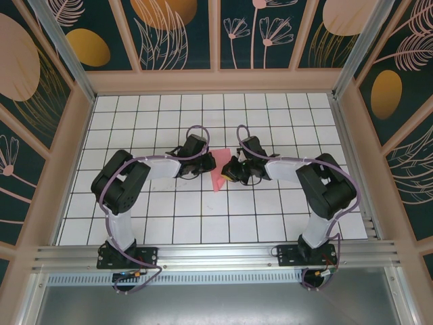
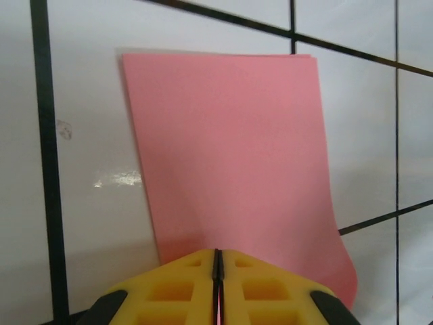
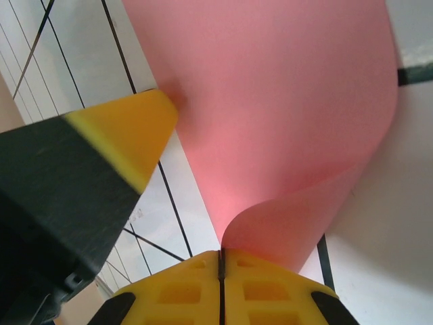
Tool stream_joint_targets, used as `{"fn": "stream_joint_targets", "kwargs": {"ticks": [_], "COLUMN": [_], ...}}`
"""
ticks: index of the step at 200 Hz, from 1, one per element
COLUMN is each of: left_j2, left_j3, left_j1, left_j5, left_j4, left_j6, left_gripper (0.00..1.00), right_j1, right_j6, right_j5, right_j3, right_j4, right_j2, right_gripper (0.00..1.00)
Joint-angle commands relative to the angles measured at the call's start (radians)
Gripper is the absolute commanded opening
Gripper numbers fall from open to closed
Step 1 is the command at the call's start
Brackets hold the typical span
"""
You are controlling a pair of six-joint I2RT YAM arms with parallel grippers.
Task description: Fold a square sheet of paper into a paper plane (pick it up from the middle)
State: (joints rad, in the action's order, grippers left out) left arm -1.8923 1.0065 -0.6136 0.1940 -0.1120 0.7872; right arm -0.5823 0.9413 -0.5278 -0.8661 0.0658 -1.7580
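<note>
White gridded tabletop, dark floral wall panels all round, and both arms meet mid-table at the thin pink-red square sheet of paper.
Left gripper has its yellow fingers pressed together, on top of the sheet, with the paper spread mostly flat over the tiles beyond. Right gripper is clamped as well, pinching an edge that curls up off the table into its tips. In the right wrist view, the left claw's yellow fingertip touches the pink.
</note>
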Motion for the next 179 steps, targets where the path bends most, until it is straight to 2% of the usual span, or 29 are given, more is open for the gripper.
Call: {"fn": "stream_joint_targets", "kwargs": {"ticks": [1, 79, 179], "left_j2": [0.052, -0.088, -0.114], "left_j3": [0.049, 0.113, 0.112], "left_j1": [0.004, 0.006, 0.005], "left_j5": [-0.045, -0.058, -0.043], "left_j4": [0.014, 0.049, 0.064], "left_j6": [-0.051, -0.052, -0.052], "left_gripper": [0.14, 0.09, 0.05], "right_j1": [-0.005, -0.005, -0.005], "right_j6": [-0.024, -0.021, -0.033], "right_j5": [0.01, 0.019, 0.002], "right_j3": [-0.022, -0.013, -0.064], "right_j4": [0.012, 0.077, 0.101], "right_j2": [-0.017, -0.024, -0.096], "right_gripper": [0.09, 0.09, 0.09]}}
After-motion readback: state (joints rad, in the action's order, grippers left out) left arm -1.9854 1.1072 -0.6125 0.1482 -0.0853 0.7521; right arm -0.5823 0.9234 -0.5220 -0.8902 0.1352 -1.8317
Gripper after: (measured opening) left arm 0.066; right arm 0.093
